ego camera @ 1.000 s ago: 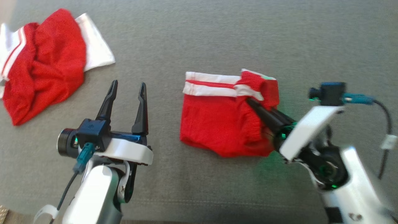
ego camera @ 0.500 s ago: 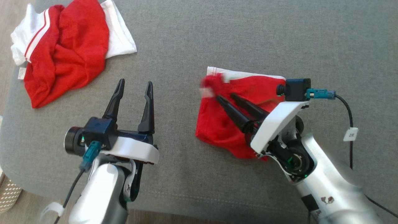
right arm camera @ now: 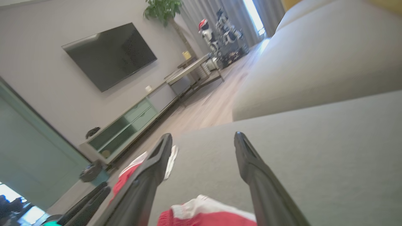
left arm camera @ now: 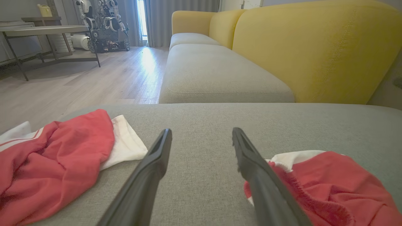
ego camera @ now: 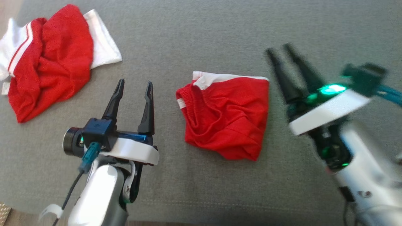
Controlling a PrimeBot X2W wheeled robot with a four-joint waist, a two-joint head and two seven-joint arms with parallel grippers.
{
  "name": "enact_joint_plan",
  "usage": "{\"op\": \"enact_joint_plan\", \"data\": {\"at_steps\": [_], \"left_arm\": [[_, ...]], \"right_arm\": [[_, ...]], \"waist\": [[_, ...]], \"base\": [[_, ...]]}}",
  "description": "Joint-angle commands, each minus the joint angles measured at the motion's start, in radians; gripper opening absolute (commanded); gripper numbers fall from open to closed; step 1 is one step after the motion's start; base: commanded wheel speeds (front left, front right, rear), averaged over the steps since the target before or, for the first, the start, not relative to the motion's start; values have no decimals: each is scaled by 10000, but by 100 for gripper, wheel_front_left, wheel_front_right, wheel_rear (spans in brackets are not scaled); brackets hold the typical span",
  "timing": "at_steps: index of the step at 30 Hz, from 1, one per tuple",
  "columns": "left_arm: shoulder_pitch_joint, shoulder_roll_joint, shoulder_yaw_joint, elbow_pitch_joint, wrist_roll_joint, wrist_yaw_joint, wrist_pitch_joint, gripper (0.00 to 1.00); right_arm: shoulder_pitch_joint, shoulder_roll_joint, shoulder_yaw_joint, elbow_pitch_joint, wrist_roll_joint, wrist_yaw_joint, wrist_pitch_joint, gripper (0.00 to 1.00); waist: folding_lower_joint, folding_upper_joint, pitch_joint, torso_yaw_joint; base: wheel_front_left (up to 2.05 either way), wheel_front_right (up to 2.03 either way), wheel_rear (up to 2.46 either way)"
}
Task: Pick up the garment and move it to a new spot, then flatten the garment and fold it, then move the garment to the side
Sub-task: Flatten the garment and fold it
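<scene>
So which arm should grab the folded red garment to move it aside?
Probably right: the right pincer is open close beside the folded garment; the open left pincer stands farther off across bare cushion.

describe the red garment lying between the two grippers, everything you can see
The folded red garment looks like soft knit cloth, with a white band along its far edge and a gathered hem at its left. It lies wrinkled, in a rough rectangle, on the grey cushion. Nothing else touches it.
</scene>
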Motion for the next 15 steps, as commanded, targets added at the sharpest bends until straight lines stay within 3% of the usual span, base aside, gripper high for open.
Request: {"op": "enact_joint_plan", "data": {"at_steps": [1, 10, 15], "left_arm": [[-150, 132, 439, -301, 81, 10, -120, 100], [90, 343, 666, -303, 78, 95, -120, 100], [235, 480, 716, -297, 51, 125, -117, 100]], "right_arm": [[253, -122, -111, -295, -254, 33, -240, 100], [1751, -332, -2804, -224, -2588, 33, -940, 100], [2635, 71, -3941, -757, -4191, 33, -769, 100]], "waist": [[0, 0, -100, -128], [0, 0, -406, -720], [0, 0, -594, -930]], "base": [[0, 0, 0], [0, 0, 0], [0, 0, 0]]}}
